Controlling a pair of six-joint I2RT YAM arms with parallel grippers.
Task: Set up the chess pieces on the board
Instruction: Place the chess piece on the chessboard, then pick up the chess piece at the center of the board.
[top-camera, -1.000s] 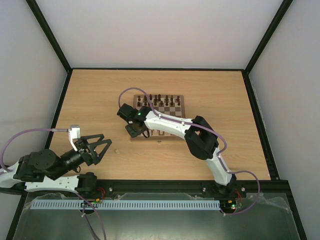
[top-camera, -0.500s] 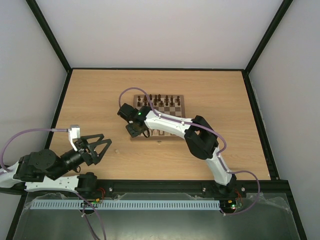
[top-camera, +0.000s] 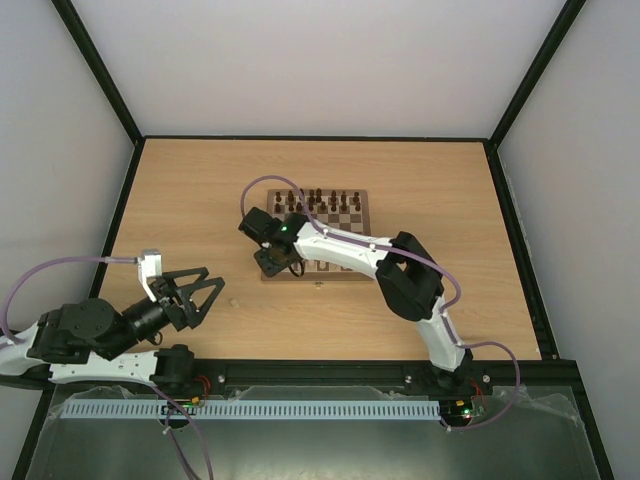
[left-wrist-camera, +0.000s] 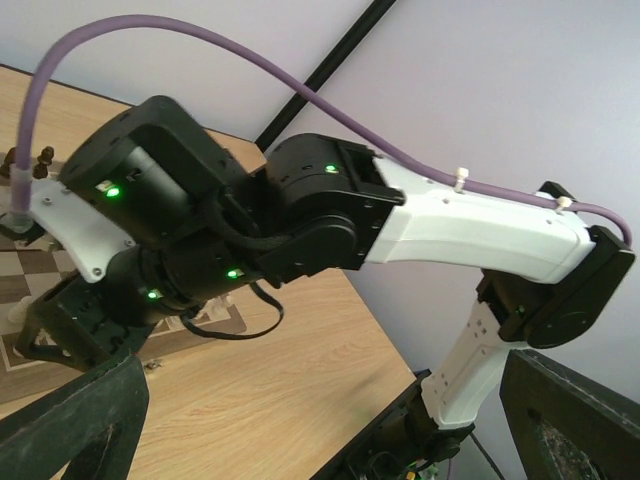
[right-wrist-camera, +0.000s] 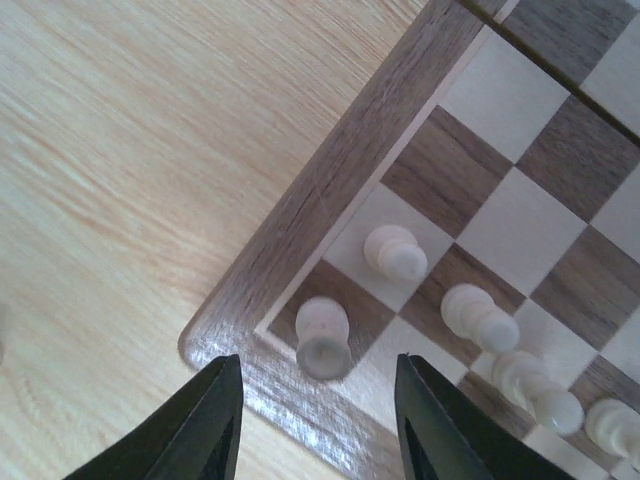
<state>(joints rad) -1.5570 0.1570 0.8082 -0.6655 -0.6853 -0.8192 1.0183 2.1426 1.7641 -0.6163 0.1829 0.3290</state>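
The board (top-camera: 345, 228) lies mid-table. In the right wrist view its near left corner (right-wrist-camera: 330, 190) shows. One pale chess piece (right-wrist-camera: 323, 337) stands upright on the dark corner square. Another (right-wrist-camera: 395, 252) stands on the square beyond it, and more (right-wrist-camera: 480, 315) line the rows to the right. My right gripper (right-wrist-camera: 318, 420) is open just above the corner piece, one finger on each side, touching nothing; it also shows in the top view (top-camera: 270, 262). My left gripper (top-camera: 200, 293) is open and empty over bare table at the near left.
Dark brown pieces (top-camera: 318, 198) fill the board's far rows. The right arm (top-camera: 345, 250) stretches across the board's near half. In the left wrist view that arm (left-wrist-camera: 330, 215) fills the middle, with the table's near edge (left-wrist-camera: 400, 400) below it.
My right wrist and gripper have shifted slightly right and toward the near edge over the board's corner. The left arm has not moved.
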